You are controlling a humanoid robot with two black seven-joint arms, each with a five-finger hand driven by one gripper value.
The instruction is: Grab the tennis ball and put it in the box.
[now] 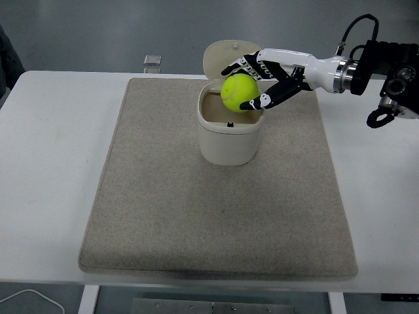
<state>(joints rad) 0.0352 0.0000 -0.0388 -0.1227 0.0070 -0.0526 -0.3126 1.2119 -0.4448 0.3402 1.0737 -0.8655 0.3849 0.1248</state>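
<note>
Right hand (262, 82) cups the tennis ball (239, 92) above the box (228, 135), upper centre; light, fuzzy, grippy, springy.
</note>
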